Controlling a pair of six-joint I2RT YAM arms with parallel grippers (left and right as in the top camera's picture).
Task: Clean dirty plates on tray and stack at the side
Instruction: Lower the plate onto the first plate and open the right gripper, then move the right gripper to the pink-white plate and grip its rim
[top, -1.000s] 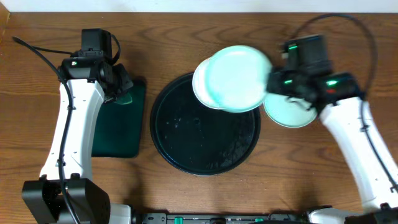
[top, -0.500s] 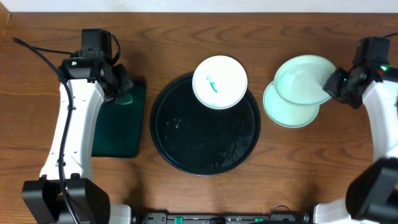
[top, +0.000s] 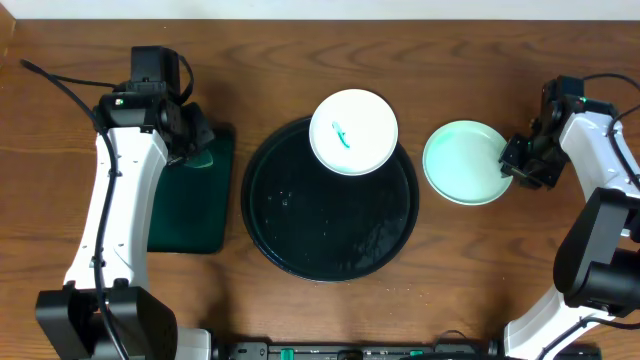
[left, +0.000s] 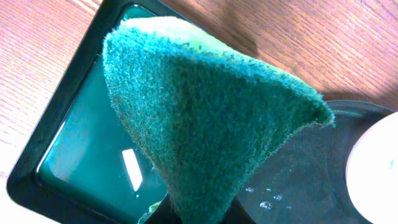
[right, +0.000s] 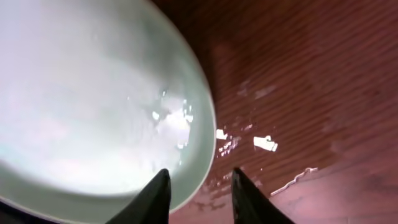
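The black round tray (top: 300, 215) lies mid-table. A white plate with a teal smear (top: 353, 132) rests on its far rim. Pale mint plates (top: 462, 162) lie stacked on the table to the right of the tray and show as one outline from above. My right gripper (top: 514, 163) is open, its fingers (right: 199, 190) straddling the right rim of the top plate (right: 81, 106). My left gripper (top: 193, 140) is shut on a green sponge (left: 205, 112), held above the small dark green tray (left: 81, 143).
The dark green rectangular tray (top: 190, 200) lies left of the black tray. Water drops sit on the black tray (left: 292, 186). Wet streaks show on the wooden table (right: 267, 143) beside the stacked plates.
The right gripper carried a mint plate from over the tray to the right and lowered it onto the plate there. Its fingers now stand apart around the rim. The left arm has not moved.
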